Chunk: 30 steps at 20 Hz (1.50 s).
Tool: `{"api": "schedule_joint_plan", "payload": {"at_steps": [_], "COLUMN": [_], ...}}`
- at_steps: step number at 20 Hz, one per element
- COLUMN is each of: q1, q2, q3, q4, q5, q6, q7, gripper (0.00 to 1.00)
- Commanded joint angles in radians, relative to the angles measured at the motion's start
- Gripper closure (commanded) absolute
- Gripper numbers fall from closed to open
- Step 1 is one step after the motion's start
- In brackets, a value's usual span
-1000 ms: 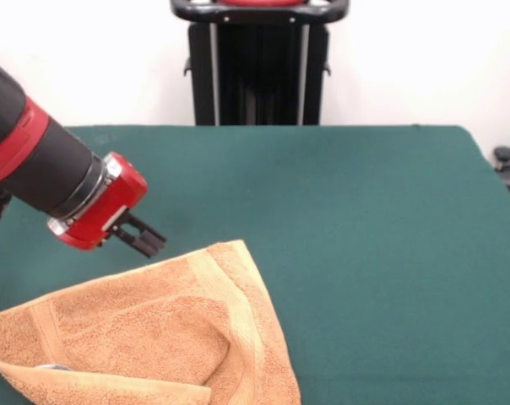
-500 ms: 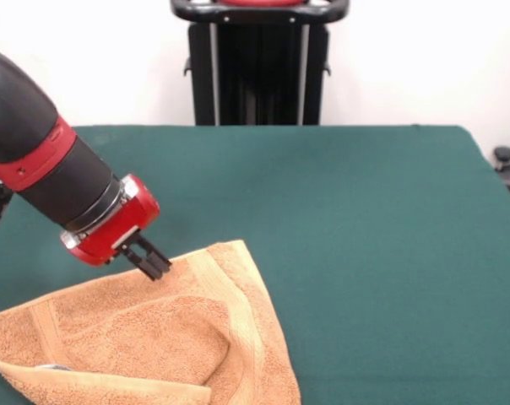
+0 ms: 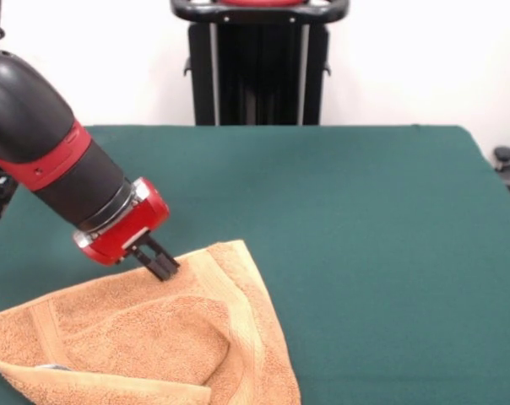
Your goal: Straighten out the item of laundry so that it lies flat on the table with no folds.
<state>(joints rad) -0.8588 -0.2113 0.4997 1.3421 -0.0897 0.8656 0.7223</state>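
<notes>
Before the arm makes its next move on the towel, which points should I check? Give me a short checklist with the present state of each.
1. Towel lies flat: not ok, it is folded over itself.
2. Gripper at the towel's far edge: ok, its tips meet the cloth there.
3. Gripper closed on the cloth: cannot tell.
4. Whole towel in view: not ok, the bottom edge cuts it off.
5. Free table to spread the towel: ok, bare green surface beside it.

The red and black robot arm (image 3: 48,160) slants down from the upper left of the front view, its black forearm ending in a silver ring and red wrist housing. The black end effector (image 3: 164,268) points down and right, its fingers close together.
</notes>
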Motion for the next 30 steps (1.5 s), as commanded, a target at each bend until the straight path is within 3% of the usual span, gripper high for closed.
{"api": "schedule_joint_plan", "payload": {"at_steps": [1,30], "q1": [0.042,0.048], "q2": [0.038,0.009], "q3": [0.077,0.123], "q4": [0.136,0.215], "q5": [-0.028,-0.026], "q6": [-0.060,-0.153], "q7": [0.043,0.064], "gripper": [1.00,1.00]}}
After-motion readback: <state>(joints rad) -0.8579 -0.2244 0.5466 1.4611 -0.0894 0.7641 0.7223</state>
